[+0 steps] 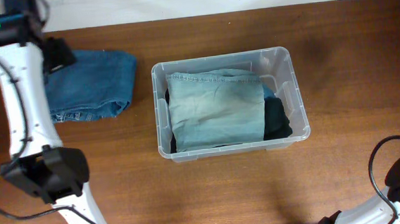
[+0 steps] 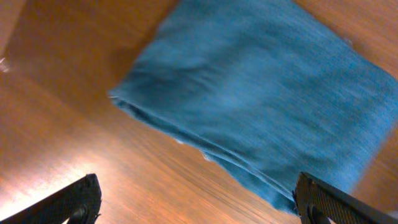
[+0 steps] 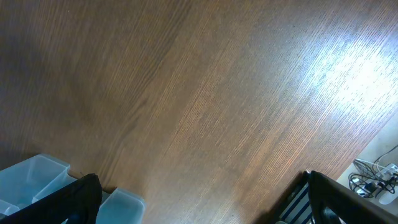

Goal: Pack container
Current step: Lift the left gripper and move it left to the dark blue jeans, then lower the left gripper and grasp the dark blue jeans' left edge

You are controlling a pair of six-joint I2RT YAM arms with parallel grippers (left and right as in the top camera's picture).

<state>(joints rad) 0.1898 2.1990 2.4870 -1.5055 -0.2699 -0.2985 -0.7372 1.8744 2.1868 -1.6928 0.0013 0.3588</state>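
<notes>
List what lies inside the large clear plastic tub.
Inside the large clear rectangular plastic tub lies a folded pale blue denim garment on top, with dark fabric showing around its edges. Anything beneath them, and the tub's floor, is covered.

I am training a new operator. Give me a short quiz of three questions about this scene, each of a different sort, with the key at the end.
1. True or false: the folded blue jeans lie inside the container.
2. What lies on top inside the container?
A. a light blue garment
B. a red towel
C. nothing at all
3. Fill the gap: the left tool hangs over the edge of the jeans with its jaws ____.

Key: 1 false, they lie on the table beside it; 2 A; 3 open.
</notes>
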